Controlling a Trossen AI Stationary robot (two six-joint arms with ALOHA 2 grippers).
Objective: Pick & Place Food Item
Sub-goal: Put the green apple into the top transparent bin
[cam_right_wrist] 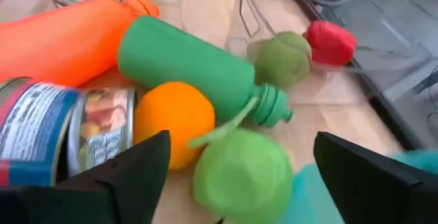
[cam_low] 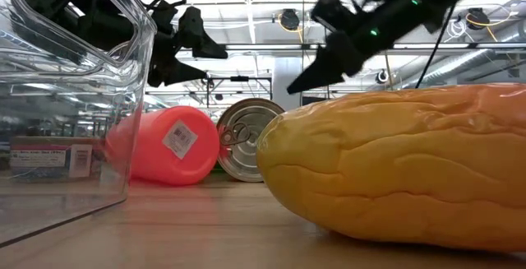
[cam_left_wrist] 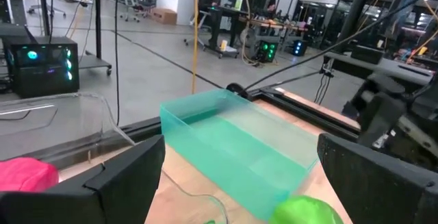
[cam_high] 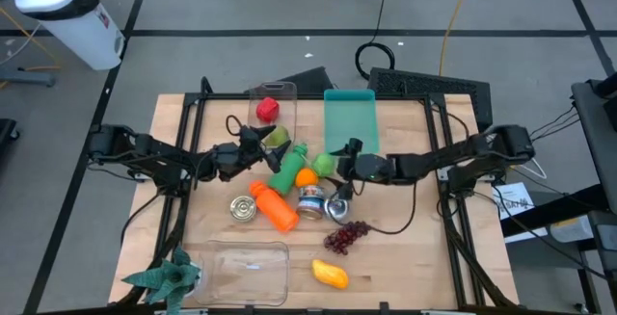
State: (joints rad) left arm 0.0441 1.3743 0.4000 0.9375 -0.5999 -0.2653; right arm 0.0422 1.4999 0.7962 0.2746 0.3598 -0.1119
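- The right gripper [cam_high: 337, 153] hovers near the table's middle with its fingers [cam_right_wrist: 113, 176] spread wide and nothing between them; the green apple [cam_right_wrist: 243, 176] sits directly ahead of the gap, just below and between the two tips, so I judge this the food item being gone for and the right arm the nearer one to it
- The green apple is round and bright, with a thin green stem curling up toward the orange [cam_right_wrist: 174, 121], which it touches; having no long axis, it looks takeable from any angle, though the close neighbours leave little room for the fingers
- Just beyond lie the labelled can [cam_right_wrist: 48, 142] on its side and the green bottle [cam_right_wrist: 191, 66], whose long axis runs slantwise with the cap end nearest the apple; the orange bottle [cam_right_wrist: 61, 39] lies alongside it
- The left gripper [cam_high: 253, 147] hangs just beside the green bottle's far end, fingers [cam_left_wrist: 116, 176] fully apart and empty, facing the teal bin [cam_high: 348, 118]
- Farther off, a duller green fruit [cam_right_wrist: 284, 59] and a red fruit [cam_right_wrist: 330, 41] rest in the clear container [cam_high: 273, 103] at the table's far edge
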